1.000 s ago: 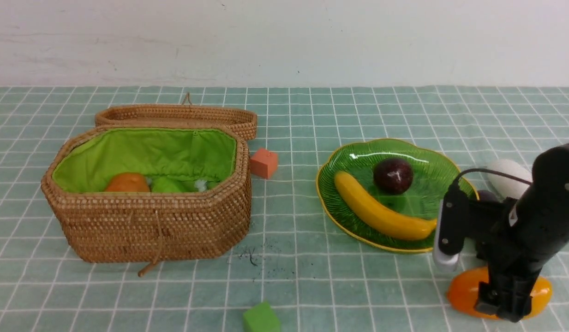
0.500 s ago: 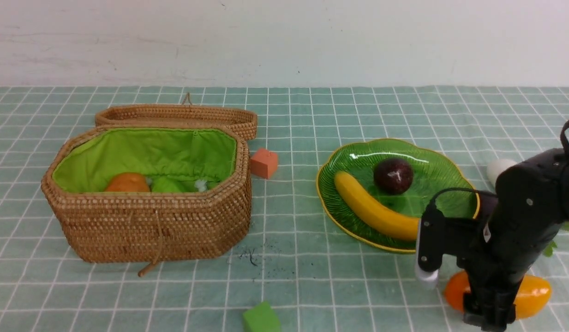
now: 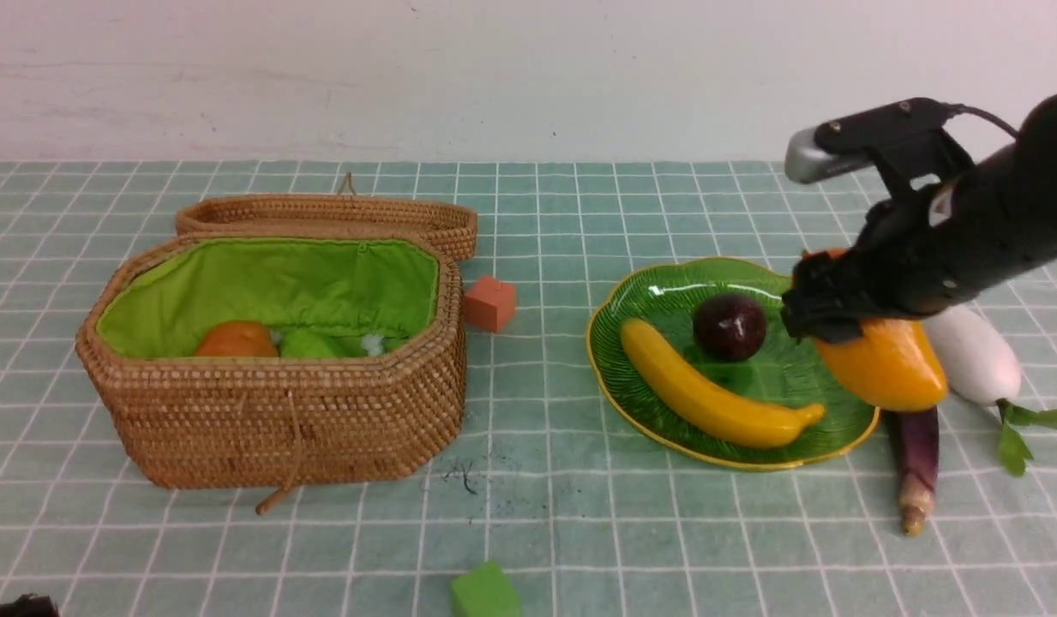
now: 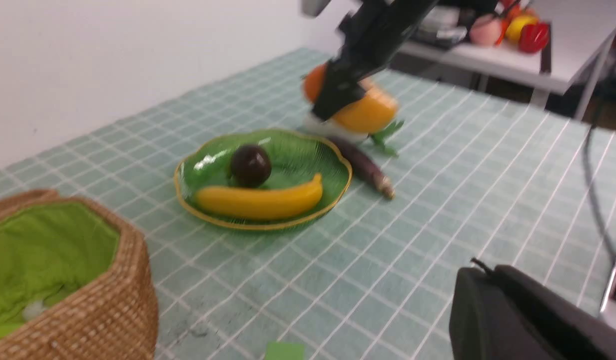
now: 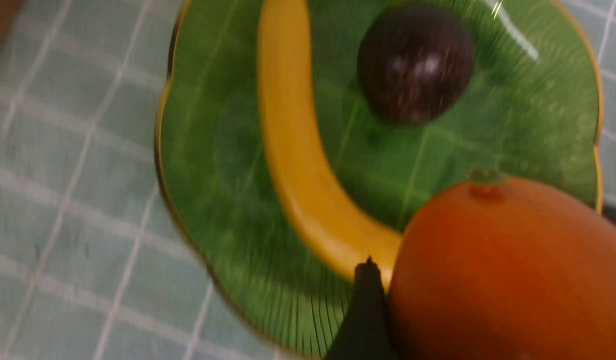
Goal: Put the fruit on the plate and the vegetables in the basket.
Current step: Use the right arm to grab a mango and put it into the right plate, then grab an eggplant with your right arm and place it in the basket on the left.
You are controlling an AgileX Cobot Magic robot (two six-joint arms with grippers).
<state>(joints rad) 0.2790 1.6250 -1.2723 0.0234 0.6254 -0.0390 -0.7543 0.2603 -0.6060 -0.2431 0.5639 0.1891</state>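
Glossy orange oblong mango (image 3: 888,373) gripped in my right pincer (image 3: 828,324), over the ribbed green glass plate (image 3: 639,296) rim; next: lower, release.

Robot lab or data-collection room, not a home: plain white wall (image 3: 528,68), worktop (image 3: 579,514) under teal checked cloth, black robot arm (image 3: 991,223) over it, white side table (image 4: 487,62) behind holding spare toy produce (image 4: 520,30).
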